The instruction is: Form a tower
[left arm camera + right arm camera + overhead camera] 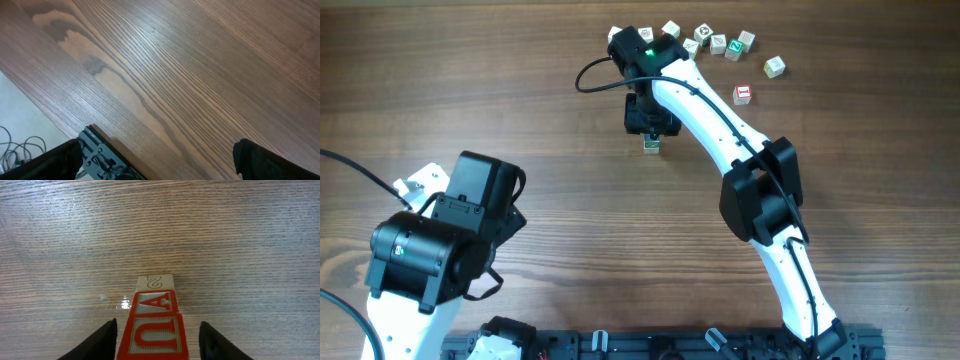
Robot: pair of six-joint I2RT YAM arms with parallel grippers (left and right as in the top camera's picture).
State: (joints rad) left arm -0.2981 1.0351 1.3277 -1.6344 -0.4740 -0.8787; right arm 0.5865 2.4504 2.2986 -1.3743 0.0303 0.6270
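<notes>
Wooden tower [152, 322] of small pale cubes with red-printed faces stands on the brown woodgrain table [240, 240] between the fingers of the right gripper [158, 330], its jaws part-open with a slim gap either side and gripping nothing, while the left gripper [157, 155] gapes wide and empty, well apart.

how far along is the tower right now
Done: a short tower stands on the table, showing a 2, a red A and a red U. In hand: the right claw straddles it; whether it grips is unclear. The left claw hangs open, idle. Left: loose cubes wait at the far edge, so more stacking probably remains.
</notes>
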